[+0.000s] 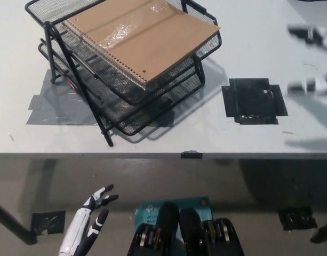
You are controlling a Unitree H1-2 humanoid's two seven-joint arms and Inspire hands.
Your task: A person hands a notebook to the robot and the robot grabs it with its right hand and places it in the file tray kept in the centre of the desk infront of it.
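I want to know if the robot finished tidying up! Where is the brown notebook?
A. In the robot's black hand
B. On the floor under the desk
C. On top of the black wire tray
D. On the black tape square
C. The brown notebook lies on the top tier of the black wire tray, and the black right hand is blurred at the right edge, away from it.

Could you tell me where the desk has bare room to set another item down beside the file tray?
Bare desk runs along the near edge in front of the file tray, and between tray and black tape square. The top tier is crowded: the notebook fills it. The right robot hand, blurred, hangs over the right edge.
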